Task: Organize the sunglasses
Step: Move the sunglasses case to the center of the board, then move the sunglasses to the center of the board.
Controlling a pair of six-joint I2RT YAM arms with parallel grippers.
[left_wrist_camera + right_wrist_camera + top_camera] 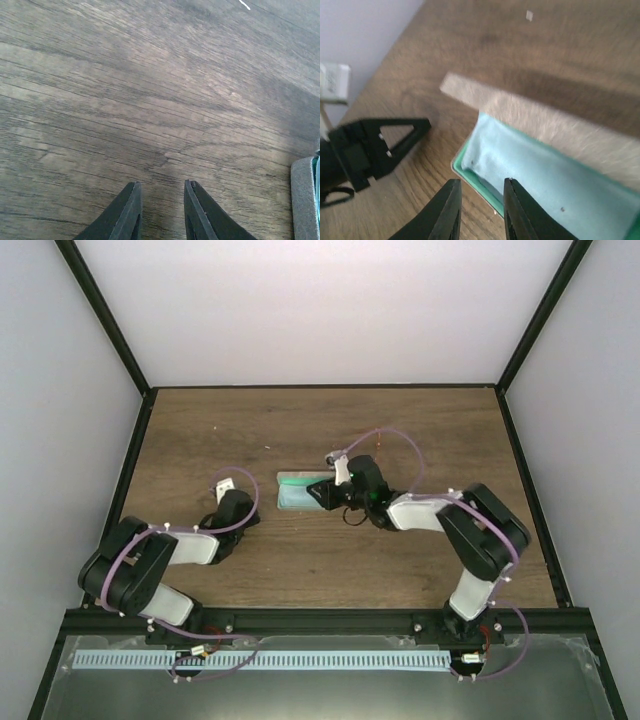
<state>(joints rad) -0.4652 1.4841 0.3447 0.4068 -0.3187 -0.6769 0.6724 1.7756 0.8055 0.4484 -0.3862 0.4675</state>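
The grey case (296,492) lies open mid-table, its green lining (476,180) showing at the rim and its grey lid (555,122) folded back. The pale blue cloth (545,175) lies spread inside and fills it. The red sunglasses are partly in view on the table right of the case, beside my right arm. My right gripper (481,182) is low at the case's near corner, slightly open and empty, one finger over the table and one over the cloth; it also shows in the top view (322,492). My left gripper (161,184) is open and empty over bare wood left of the case (303,200).
The left gripper's black fingers (380,140) show in the right wrist view, close to the left of the case. Dark frame rails (130,450) and pale walls bound the wooden table (430,430). A small white speck (244,4) lies on the wood.
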